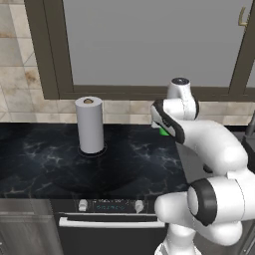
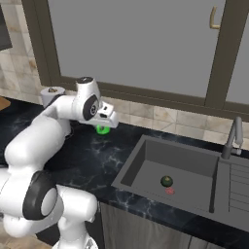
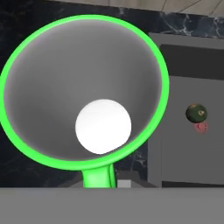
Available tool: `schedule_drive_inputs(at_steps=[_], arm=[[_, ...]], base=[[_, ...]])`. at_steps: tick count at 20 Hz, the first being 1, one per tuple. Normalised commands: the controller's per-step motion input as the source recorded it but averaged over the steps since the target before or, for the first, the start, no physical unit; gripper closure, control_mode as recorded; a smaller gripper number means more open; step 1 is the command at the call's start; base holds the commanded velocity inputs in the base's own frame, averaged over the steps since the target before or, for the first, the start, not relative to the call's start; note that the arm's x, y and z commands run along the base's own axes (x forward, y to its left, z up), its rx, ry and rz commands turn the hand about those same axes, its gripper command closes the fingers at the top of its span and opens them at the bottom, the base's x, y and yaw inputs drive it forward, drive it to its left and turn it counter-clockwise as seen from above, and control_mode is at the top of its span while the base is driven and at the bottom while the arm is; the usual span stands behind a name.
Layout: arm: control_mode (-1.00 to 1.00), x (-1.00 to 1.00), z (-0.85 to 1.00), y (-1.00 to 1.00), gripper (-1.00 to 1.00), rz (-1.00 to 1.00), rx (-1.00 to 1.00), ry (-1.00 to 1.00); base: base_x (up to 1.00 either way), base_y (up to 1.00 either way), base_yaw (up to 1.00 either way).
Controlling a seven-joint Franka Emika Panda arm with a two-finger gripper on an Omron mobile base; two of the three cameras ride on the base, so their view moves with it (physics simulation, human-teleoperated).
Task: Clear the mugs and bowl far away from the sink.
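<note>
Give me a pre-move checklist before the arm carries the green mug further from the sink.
1. Gripper shut: ok.
2. Bright green cylindrical mug held: cannot tell; it sits right under the hand, handle toward the fingers.
3. Mug interior clear: ok, grey inside, white bottom.
4. Mug outside the dark grey recessed sink: ok, left of the basin.
5. Black marble counter free leftward: not ok, tall white paper-towel roll stands there.

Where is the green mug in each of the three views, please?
Left base view: a sliver of the green mug shows under the arm's hand, right of the paper-towel roll.
Right base view: it sits below the gripper, on the counter left of the sink.
Hand view: seen from above, upper left.
Shared landmark: the sink, in the right base and hand views.
</note>
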Motion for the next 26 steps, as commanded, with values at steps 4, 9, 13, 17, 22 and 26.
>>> schedule_drive_inputs(at_steps=[4, 9, 13, 17, 22, 26], arm=[[-1.0, -0.36, -0.01, 0.25, 1.0, 0.0, 0.01, -0.04], [-1.0, -0.5, 0.0, 0.17, 1.0, 0.0, 0.0, -0.19], [-1.0, -0.49, 0.0, 0.0, 1.0, 0.0, 0.0, -0.13], [-1.0, -0.71, 0.12, 0.0, 1.0, 0.0, 0.01, -0.06], [-1.0, -0.68, 0.33, 0.0, 1.0, 0.0, 0.0, -0.01], [-1.0, -0.6, 0.18, 0.0, 1.0, 0.0, 0.0, -0.15]], base=[[0.0, 0.0, 0.0], [0.0, 0.0, 0.0], [0.0, 0.0, 0.0], [0.0, 0.0, 0.0], [0.0, 0.0, 0.0], [0.0, 0.0, 0.0]])
